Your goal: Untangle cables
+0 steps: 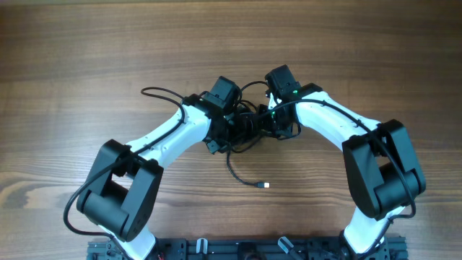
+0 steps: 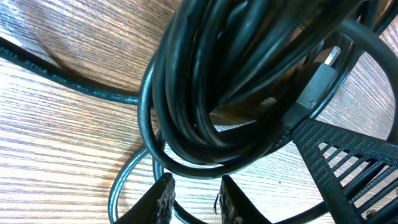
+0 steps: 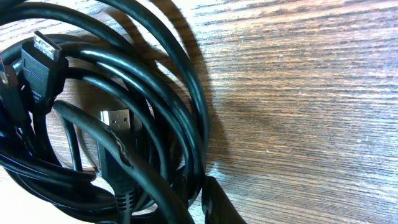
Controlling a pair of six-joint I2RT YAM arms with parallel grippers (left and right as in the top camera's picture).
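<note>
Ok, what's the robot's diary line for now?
cables: bunched between both grippers | loose plug: on table, apart | left gripper: narrow gap, hold unclear | right gripper: shut

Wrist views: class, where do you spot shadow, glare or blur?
Left wrist view: the cables loom close, slightly soft, with pale sheen on their jackets; right wrist view: they throw a dark shadow rightward onto the sharp-grained table.

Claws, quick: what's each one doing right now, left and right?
Left claw: fingers slightly apart at the cable coil; grip cannot be told.
Right claw: closed; what it holds, if anything, cannot be told.
</note>
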